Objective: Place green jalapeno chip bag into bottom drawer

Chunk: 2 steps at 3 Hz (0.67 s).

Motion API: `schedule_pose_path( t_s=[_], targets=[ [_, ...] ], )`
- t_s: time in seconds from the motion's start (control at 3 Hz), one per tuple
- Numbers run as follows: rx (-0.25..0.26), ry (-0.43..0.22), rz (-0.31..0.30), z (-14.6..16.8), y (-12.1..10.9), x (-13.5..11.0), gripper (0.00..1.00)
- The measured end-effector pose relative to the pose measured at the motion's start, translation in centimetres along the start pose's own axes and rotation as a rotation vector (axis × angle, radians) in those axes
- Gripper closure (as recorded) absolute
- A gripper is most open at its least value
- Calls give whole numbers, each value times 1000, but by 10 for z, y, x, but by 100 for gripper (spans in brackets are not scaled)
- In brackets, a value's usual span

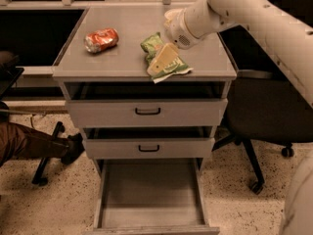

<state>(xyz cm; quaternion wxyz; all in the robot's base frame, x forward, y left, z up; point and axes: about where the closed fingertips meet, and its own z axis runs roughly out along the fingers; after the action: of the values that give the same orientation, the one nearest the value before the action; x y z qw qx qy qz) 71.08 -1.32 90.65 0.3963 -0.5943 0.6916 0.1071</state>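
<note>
The hand (162, 61) sits low over the green jalapeno chip bag (152, 44), which lies near the front edge of the top surface (117, 62). It does not grip the bag. The bottom drawer (149, 195) stands pulled out below.

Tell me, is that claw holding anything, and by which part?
No, nothing. The claw sits over the middle of the green jalapeno chip bag, which lies on the cabinet top; no grip shows.

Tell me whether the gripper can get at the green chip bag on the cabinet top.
Probably yes: the gripper is right over the green jalapeno chip bag, nothing lies on it, and the soda can sits well aside.
</note>
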Motion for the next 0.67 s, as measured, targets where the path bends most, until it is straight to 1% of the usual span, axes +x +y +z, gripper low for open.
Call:
schedule_pose_path(
  t_s=[0.33,0.67],
  targets=[
    [40,-74,68,31,-17,6,0],
    [62,-92,64,56,-31,-5,0]
  ],
)
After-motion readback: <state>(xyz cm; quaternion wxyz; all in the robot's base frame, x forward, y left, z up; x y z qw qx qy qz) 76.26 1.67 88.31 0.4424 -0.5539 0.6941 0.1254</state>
